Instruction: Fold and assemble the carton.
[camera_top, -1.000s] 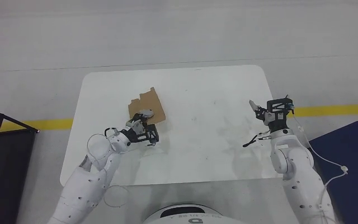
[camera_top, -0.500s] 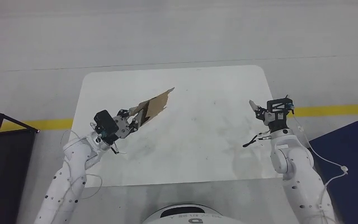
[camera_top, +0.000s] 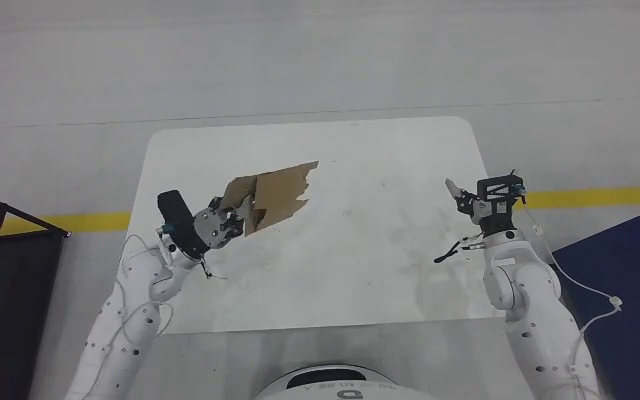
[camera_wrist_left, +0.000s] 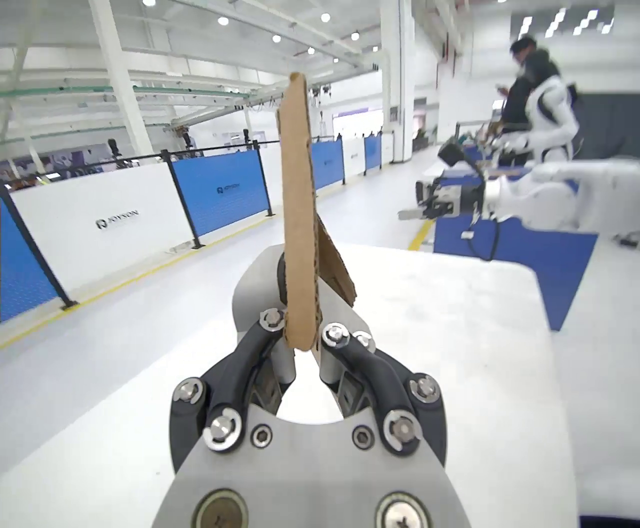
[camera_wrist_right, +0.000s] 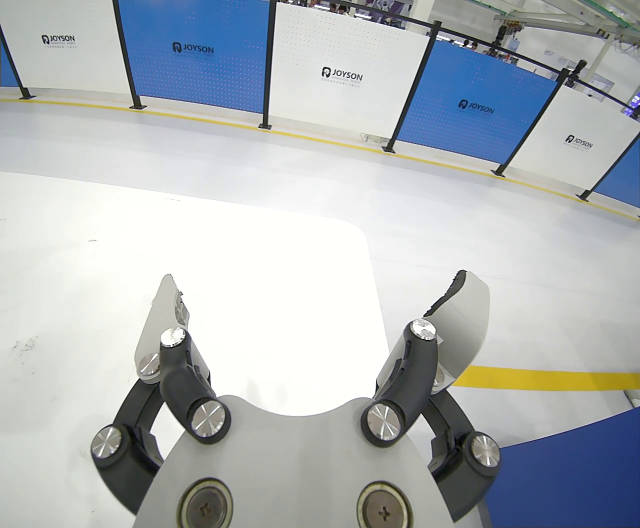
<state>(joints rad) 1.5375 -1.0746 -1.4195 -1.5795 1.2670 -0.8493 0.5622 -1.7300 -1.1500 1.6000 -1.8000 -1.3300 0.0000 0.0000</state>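
Observation:
A flat brown cardboard carton (camera_top: 275, 192) is held up off the white table (camera_top: 380, 240) at its left half. My left gripper (camera_top: 238, 216) is shut on the carton's near edge. In the left wrist view the carton (camera_wrist_left: 299, 220) stands edge-on between the two fingers of the left gripper (camera_wrist_left: 300, 330), rising upright above them. My right gripper (camera_top: 455, 215) hovers over the table's right edge, open with nothing between its fingers (camera_wrist_right: 170, 310); in the right wrist view the right gripper (camera_wrist_right: 320, 295) has bare table under it. The left wrist view also shows the right gripper (camera_wrist_left: 415, 212) far off.
A yellow floor line (camera_top: 90, 221) runs past both sides of the table. A blue panel (camera_top: 605, 260) lies beside the right arm. The table's middle and right hold nothing else.
The left arm lifted the carton off the table and swung back to the left; the carton now hangs flatter and wider in the top view. The right arm has kept still.

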